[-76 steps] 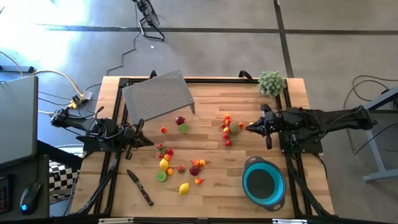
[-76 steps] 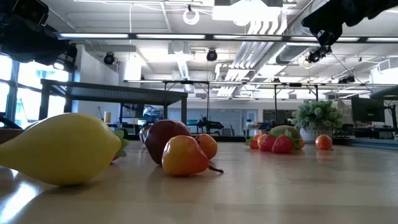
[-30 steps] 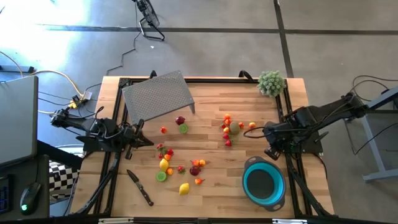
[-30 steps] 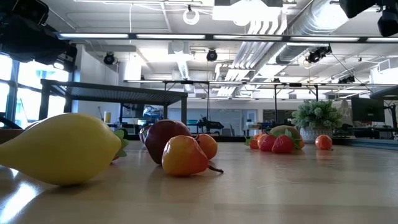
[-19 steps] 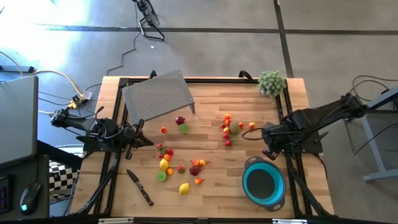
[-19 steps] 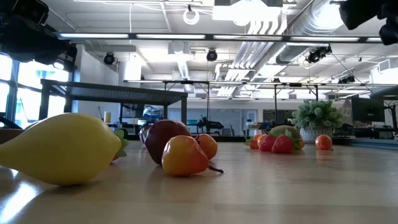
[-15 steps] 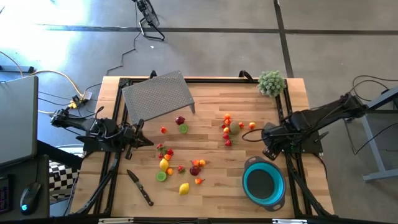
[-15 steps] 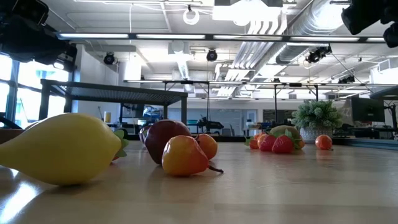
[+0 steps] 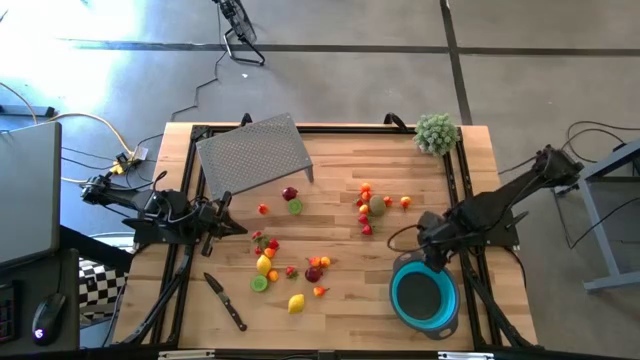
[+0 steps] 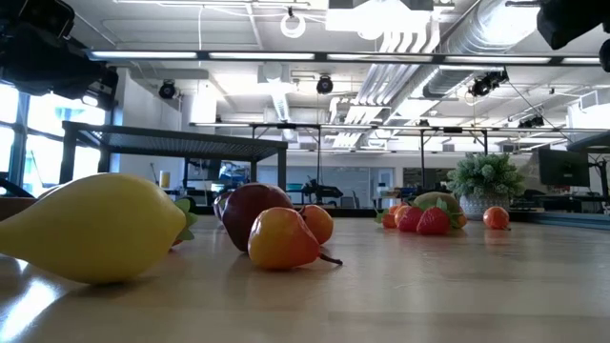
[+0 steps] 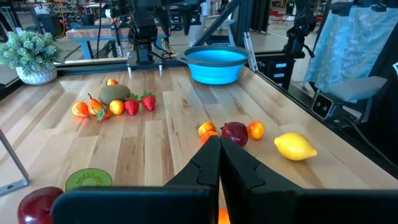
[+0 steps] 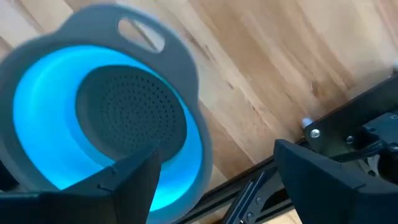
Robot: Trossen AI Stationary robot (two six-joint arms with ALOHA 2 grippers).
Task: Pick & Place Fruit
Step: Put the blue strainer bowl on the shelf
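**R gripper over bowl, nothing in its grip; fruit all out on table**

R gripper (image 9: 432,243) hangs just above the far-right rim of the teal bowl (image 9: 425,293), near-right corner of the table (image 9: 330,240). R wrist view looks straight down into the bowl's perforated grey base: fingers (image 12: 134,180) spread wide, nothing between them, and no fruit inside the bowl as far as shown.

L gripper (image 9: 238,227) waits at the left edge of the table, fingers (image 11: 208,165) pressed together, holding nothing.

Fruit lies in two loose groups. One cluster (image 9: 372,207) sits mid-table, far-left of the bowl, incl. a greenish piece w/ red and orange bits around it. The other (image 9: 290,270) sits nearer the left-centre: lemon (image 9: 296,303), kiwi half, maroon piece, small red/orange ones. A knife (image 9: 226,301) lies near-left, a grey mesh tray (image 9: 255,152) far-left, a plant ball (image 9: 436,132) in the far-right corner.

Risks, as a judgement:
- Gripper is close above the rim; dropping or swinging sideways from here could clip the rim and shove or tip the light bowl.
- Fruits are tiny and rounded, packed tight in clusters; a wide grasp may nudge neighbours, roll one away, or catch two.
- Near-left group lies close to the knife; a sloppy reach could drag it.
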